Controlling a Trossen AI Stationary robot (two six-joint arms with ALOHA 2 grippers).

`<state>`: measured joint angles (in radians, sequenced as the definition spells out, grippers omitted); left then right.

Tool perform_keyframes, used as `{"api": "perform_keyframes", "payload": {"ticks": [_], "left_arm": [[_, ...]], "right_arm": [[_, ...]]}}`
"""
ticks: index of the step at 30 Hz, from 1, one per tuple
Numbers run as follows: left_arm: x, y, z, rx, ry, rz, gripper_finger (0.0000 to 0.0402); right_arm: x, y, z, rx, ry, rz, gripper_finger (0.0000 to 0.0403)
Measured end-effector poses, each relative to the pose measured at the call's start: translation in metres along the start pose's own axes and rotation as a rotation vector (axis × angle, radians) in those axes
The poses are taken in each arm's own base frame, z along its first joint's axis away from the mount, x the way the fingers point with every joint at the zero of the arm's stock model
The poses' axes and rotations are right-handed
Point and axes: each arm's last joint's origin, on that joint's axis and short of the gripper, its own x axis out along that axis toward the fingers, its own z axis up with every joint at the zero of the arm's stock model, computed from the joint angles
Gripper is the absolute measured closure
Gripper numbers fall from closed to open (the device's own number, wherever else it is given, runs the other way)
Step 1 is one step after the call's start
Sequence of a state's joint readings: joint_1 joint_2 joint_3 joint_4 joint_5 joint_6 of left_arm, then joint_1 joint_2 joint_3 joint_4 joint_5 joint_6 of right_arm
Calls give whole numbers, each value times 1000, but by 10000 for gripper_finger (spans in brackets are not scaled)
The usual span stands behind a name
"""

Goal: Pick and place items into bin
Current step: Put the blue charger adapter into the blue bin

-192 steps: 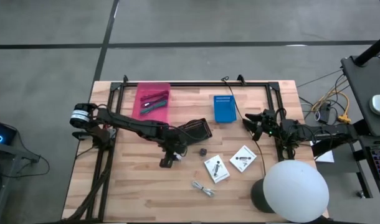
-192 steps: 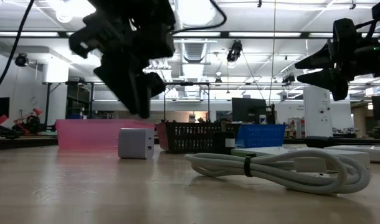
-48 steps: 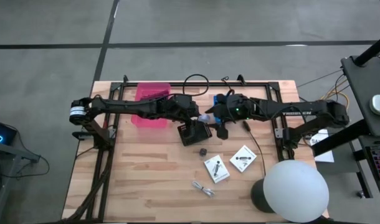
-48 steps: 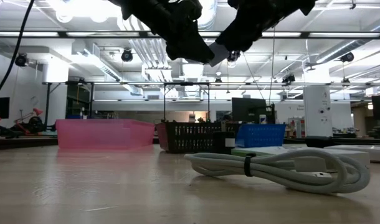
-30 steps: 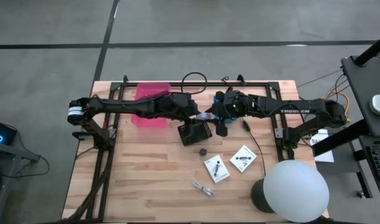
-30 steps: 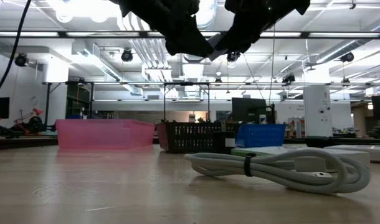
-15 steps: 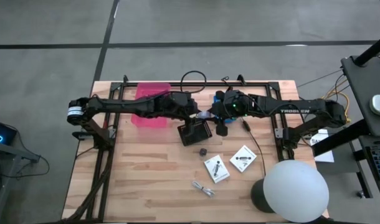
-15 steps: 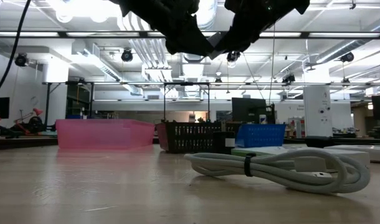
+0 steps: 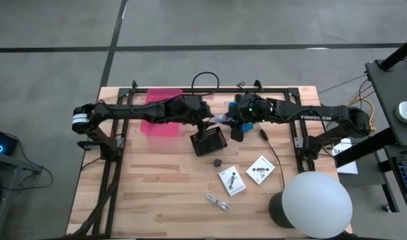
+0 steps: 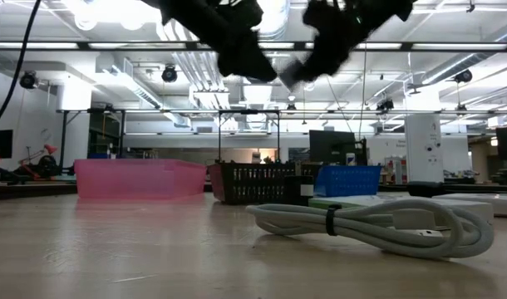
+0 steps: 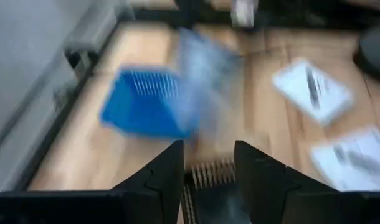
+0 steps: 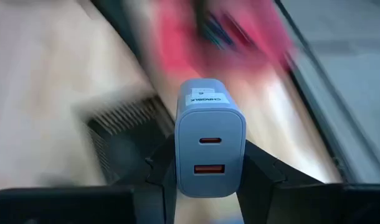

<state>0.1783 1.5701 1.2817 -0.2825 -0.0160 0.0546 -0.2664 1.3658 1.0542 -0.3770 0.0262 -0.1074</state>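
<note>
A white charger (image 12: 209,138) is held in the right end effector (image 9: 230,121) above the black basket (image 9: 209,141). The left end effector (image 11: 206,163) is narrowly parted, empty, near the worktop's (image 9: 150,193) far edge.

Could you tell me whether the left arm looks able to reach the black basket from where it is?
Probably yes: the left gripper, open and empty, hangs high above and slightly behind the black basket; nothing lies between them.

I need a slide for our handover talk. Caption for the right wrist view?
Right gripper clamps a white USB charger above the black basket, the pink bin beyond.
</note>
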Motion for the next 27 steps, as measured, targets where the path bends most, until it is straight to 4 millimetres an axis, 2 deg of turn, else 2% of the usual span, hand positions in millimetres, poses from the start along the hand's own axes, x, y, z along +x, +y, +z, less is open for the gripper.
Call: {"api": "perform_keyframes", "payload": {"ticks": [7,11,19,27], "left_arm": [[-6,4,-16,7,180,89,225],[-10,4,-17,9,201,87,201],[-15,4,-16,-67,192,96,194],[-16,4,-15,-69,185,101,194]], "right_arm": [[1,-12,-13,28,122,-77,300],[2,-25,-18,59,137,-124,300],[7,-49,-39,182,187,-179,300],[19,-62,-62,255,271,-199,300]]}}
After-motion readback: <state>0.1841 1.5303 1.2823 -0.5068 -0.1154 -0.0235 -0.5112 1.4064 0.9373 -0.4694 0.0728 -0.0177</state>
